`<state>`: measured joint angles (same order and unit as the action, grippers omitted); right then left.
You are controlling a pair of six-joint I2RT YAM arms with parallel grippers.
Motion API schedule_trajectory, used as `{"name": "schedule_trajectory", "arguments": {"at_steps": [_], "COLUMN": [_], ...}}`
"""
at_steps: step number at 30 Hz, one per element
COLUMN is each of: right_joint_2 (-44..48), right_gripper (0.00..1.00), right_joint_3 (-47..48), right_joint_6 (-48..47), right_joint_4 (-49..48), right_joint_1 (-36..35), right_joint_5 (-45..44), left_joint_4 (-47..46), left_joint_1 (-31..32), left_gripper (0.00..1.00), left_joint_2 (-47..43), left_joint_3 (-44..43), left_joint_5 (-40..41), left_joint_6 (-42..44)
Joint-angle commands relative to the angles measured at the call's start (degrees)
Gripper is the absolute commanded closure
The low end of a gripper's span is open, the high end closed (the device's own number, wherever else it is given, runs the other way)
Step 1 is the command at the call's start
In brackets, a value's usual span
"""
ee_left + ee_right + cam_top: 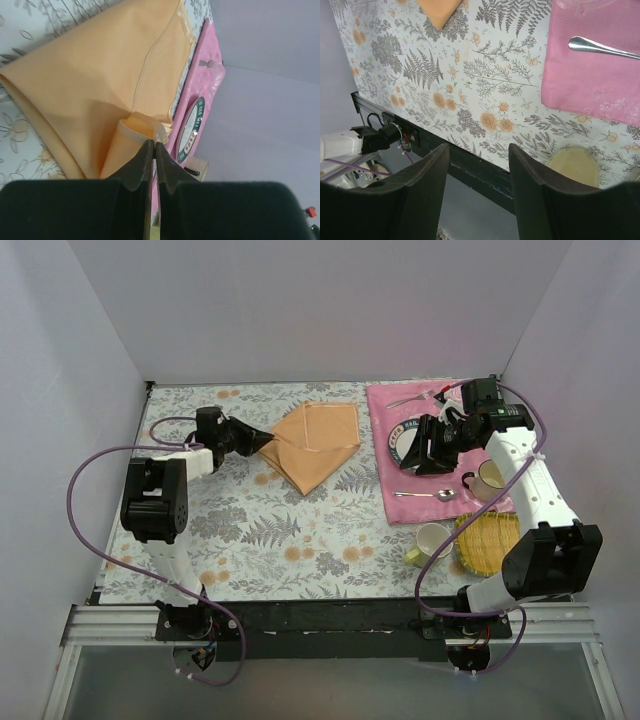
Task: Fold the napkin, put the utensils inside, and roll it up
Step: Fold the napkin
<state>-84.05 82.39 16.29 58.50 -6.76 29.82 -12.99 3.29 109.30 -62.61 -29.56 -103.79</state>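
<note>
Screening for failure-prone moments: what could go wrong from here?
The left pincer pinches only a thin edge of the napkin; the shiny cloth could slip out mid-fold. The right pincer hangs open near the plate; reaching for the spoon might knock the mug beside it.

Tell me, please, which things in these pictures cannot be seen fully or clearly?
- Plate: top view, the right end effector covers most of it.
- Spoon: right wrist view, bowl cut off by the right edge.
- Napkin: right wrist view, only one corner shows, cut by the top edge.
- Fork: top view, too small to see its prongs.
</note>
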Motion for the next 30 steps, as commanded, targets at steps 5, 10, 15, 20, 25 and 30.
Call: {"name": "schedule_trajectory", "arguments": {"at_steps": [5, 10, 15, 20, 25, 30], "right_joint_2": [-0.50, -0.85, -0.76, -0.94, -1.55, -1.82], "right_gripper": [0.41, 0.42, 0.41, 0.41, 0.41, 0.41], "right_joint_3": [2.16, 2.34, 2.69, 2.78, 3.57, 3.48], "right_joint_6": [-0.39, -0.39, -0.82, -1.09, -1.09, -1.27], "right_joint_4": [-1.11, -1.28, -0.76, -0.67, -0.67, -0.58], "right_joint_1": [0.08, -0.18, -0.27, -0.27, -0.35, -0.53], "right_joint_5": [1.46, 1.90, 1.47, 1.47, 1.90, 1.73], "left_joint_4": [-0.01, 2.00, 4.63, 6.49, 9.83, 11.41], "left_joint_1": [4.18, 3.74, 2.17, 0.67, 0.23, 0.14], "left_gripper": [1.00, 1.00, 1.00, 1.00, 1.00, 1.00], "left_joint_2": [-6.55, -5.41, -4.88, -2.34, 1.00, 2.33], "left_joint_3": [-0.15, -2.95, -4.27, -6.73, -10.07, -10.08], "left_joint_5": [-1.39, -0.67, 1.26, 1.52, 1.70, 1.61], "left_joint_6": [0.96, 1.57, 1.83, 2.71, 4.29, 4.12]}}
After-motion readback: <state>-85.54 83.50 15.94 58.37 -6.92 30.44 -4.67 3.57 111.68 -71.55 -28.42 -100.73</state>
